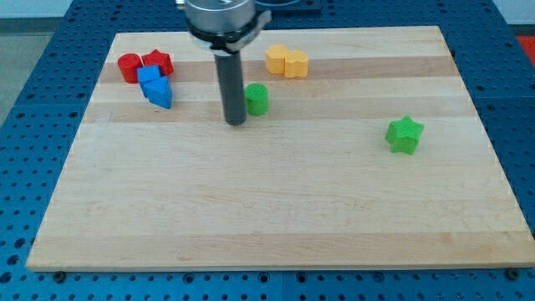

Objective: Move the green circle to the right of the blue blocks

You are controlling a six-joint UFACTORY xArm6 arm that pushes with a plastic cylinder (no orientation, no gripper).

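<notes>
Resting on the pale wooden bench point(276, 209), my tip point(236, 122) stands just left of the green circle block point(257, 99), apparently touching it. The two blue blocks point(156, 87) lie well left of that circle. No pincer is fitted, so no state applies.

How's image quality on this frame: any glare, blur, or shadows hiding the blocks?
Camera view: lighting is even and soft, with no harsh glare on the board. Blocks look sharp; the green circle is partly hidden by the rod, not by shadow. My tip sits just to the circle's left, with only a faint shadow at its base. The arm's upper part is cropped at the view's top.
</notes>
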